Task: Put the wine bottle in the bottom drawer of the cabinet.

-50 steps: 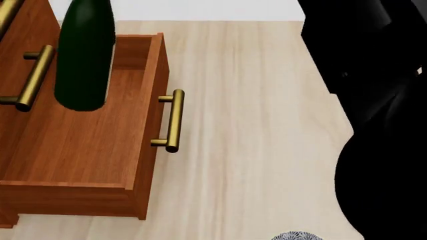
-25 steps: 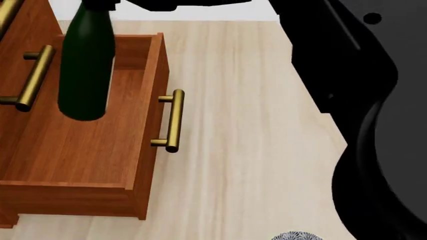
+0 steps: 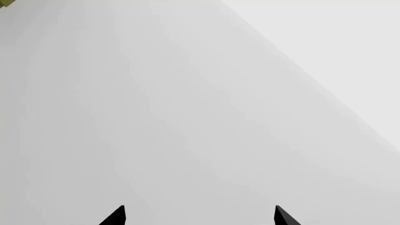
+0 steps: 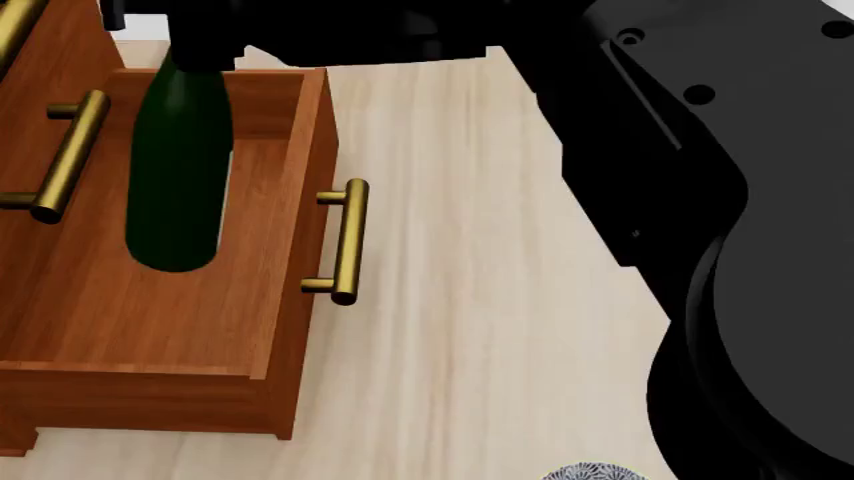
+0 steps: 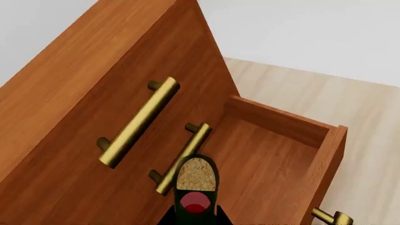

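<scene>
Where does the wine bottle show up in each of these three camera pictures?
Head view: the bottle stands upright at upper left, over the open bottom drawer.
Right wrist view: seen from above at bottom centre, cork top nearest the camera.
Left wrist view: not in it; only a pale grey surface.
Shared landmark: the drawer's brass handle, at the right wrist picture's bottom right corner.

One wine bottle (image 4: 176, 170), cork up. One cabinet (image 5: 93, 117); one drawer (image 4: 147, 300) pulled open. Three brass handles seen in all: two on closed fronts (image 5: 138, 122) (image 5: 183, 157), one on open drawer (image 4: 344, 241). Two black robot arms.
</scene>
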Robot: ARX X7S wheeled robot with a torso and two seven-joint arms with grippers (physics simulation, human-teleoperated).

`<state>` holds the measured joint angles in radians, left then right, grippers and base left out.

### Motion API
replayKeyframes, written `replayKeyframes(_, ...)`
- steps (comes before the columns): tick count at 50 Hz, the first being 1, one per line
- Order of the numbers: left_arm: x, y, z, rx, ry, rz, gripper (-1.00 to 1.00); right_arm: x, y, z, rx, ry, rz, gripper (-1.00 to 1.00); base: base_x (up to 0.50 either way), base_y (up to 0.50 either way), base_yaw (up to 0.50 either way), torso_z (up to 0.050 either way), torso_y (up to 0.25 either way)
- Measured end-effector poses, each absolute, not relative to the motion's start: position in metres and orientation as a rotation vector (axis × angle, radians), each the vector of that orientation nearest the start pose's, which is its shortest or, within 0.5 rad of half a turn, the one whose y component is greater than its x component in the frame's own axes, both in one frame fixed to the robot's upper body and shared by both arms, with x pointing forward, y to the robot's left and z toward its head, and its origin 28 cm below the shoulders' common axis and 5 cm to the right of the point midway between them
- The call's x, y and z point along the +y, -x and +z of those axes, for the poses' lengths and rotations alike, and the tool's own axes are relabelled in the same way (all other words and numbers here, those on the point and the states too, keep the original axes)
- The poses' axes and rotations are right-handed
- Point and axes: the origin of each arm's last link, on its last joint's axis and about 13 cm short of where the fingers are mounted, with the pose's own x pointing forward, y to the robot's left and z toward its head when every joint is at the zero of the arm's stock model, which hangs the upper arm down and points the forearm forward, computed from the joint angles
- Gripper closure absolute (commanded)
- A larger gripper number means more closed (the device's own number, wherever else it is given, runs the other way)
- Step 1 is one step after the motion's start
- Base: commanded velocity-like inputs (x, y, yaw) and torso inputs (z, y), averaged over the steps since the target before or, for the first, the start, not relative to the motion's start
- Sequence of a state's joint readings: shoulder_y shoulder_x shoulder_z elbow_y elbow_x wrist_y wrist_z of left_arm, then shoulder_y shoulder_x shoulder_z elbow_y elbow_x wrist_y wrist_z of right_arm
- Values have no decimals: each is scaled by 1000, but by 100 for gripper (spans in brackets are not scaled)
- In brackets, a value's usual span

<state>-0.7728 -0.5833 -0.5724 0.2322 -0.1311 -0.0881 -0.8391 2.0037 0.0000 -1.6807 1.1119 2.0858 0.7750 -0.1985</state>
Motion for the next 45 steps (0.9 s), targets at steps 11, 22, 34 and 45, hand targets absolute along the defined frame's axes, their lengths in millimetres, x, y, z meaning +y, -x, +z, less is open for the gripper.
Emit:
replayKeyframes(11,422,-217,316,-1178,195,1398,-100,-8,-374,373,481,-117,804,100,0,0,0,0,0)
replayKeyframes(22,422,-217,317,-1179,196,1396,-100,-5,-376,362,499,-113,816,100,0,0,0,0,1)
replayKeyframes(34,422,-216,317,-1178,197,1396,-100,-5,-378,351,517,-107,816,100,0,0,0,1,0)
replayKeyframes(45,421,-215,317,-1178,200,1395,-100,-6,-381,341,531,-109,814,100,0,0,0,0,1)
